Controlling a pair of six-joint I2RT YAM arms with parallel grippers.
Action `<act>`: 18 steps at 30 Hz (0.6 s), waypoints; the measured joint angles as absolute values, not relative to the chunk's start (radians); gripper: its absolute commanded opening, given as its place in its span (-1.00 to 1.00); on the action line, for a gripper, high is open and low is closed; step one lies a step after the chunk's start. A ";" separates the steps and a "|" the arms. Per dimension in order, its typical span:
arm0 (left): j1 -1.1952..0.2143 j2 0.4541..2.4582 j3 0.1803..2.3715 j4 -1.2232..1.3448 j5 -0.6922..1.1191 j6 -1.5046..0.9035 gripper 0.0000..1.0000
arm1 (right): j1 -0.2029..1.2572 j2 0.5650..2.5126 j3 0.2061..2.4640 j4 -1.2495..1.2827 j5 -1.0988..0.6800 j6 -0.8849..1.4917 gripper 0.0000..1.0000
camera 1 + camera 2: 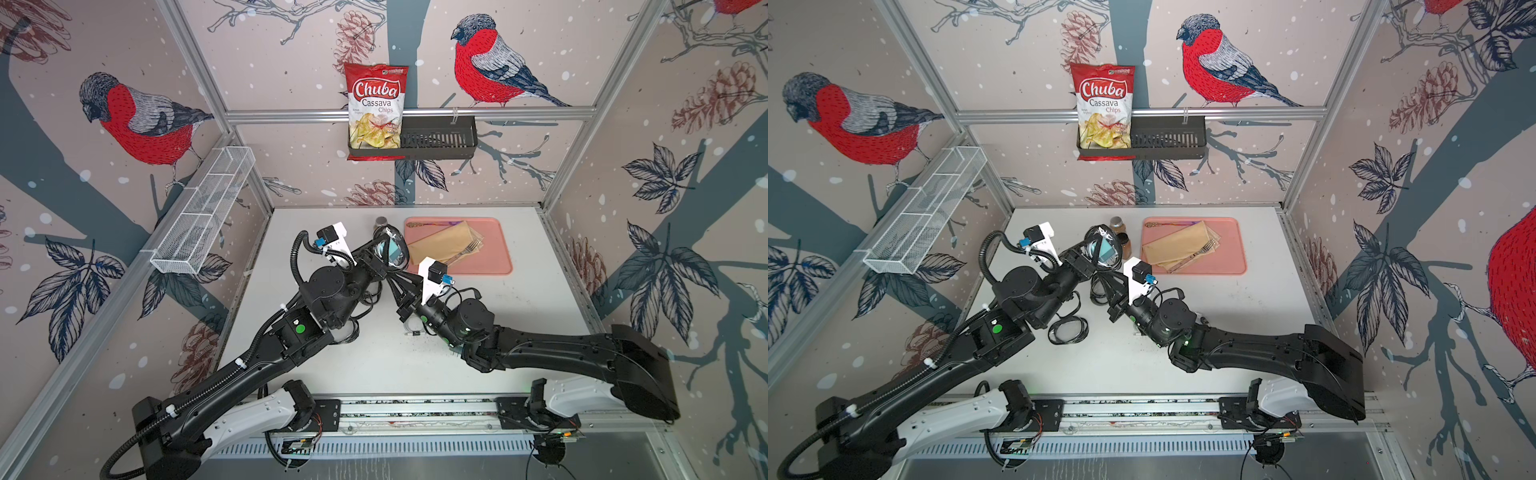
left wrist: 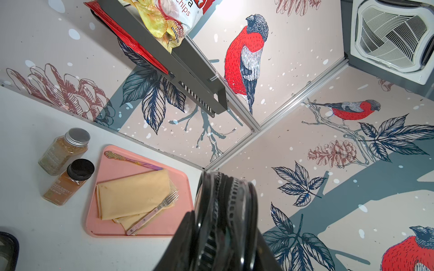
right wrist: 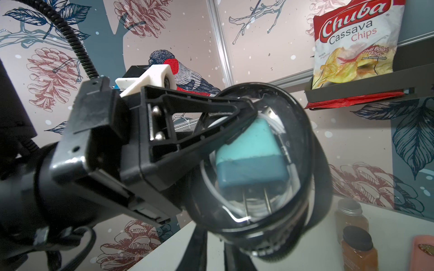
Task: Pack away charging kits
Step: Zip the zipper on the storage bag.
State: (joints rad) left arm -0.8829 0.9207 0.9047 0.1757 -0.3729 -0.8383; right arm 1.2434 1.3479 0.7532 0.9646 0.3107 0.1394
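**Top views.** In both top views the left gripper (image 1: pixel 379 258) clamps a clear oval case (image 1: pixel 384 248) by its black rim. It holds the case up off the white table (image 1: pixel 374 365), toward the back. A teal cube charger (image 1: pixel 394 249) shows through the case's wall. The right gripper (image 1: pixel 392 282) reaches up to the case's near edge, and from here I cannot tell whether its jaws are parted or pinched. A second case (image 1: pixel 1067 330) lies flat on the table beneath the left arm. A small coiled cable (image 1: pixel 412 331) rests beside the right arm's wrist. Two spice jars (image 1: pixel 1119 226) stand just behind the lifted case, next to a pink tray (image 1: pixel 500 253).

**Left wrist.** This view looks along the case's zipper-toothed rim, which is squeezed between the gripper's fingers. Beyond it the tray carries a folded tan napkin (image 2: pixel 133 194), a fork (image 2: pixel 155 211) and a knife (image 2: pixel 131 160). A bag of cassava chips (image 2: pixel 159 21) sits in a black wall shelf (image 2: pixel 199 77).

**Right wrist.** One finger of the left gripper presses flat on the case's clear face. The charger fills the inside, its two metal prongs (image 3: pixel 245 201) pointing at the lower rim. A white coil (image 3: pixel 287 150) lines the wall around it. The right gripper's own fingers (image 3: pixel 197 248) are dark blurs under the case, and their grip cannot be made out.
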 measured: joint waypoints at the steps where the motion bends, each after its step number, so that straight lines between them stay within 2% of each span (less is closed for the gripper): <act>1: -0.883 0.921 0.904 0.176 -0.373 -0.838 -1.00 | 1.243 1.348 0.754 0.964 0.315 0.146 -0.89; 4: -0.883 0.920 0.904 0.180 -0.374 -0.839 -1.00 | 1.243 1.348 0.757 0.959 0.315 0.155 -1.00; 18: -0.886 0.836 0.863 0.131 -0.388 -0.838 -1.00 | 1.238 1.297 0.663 0.974 0.318 0.153 -1.00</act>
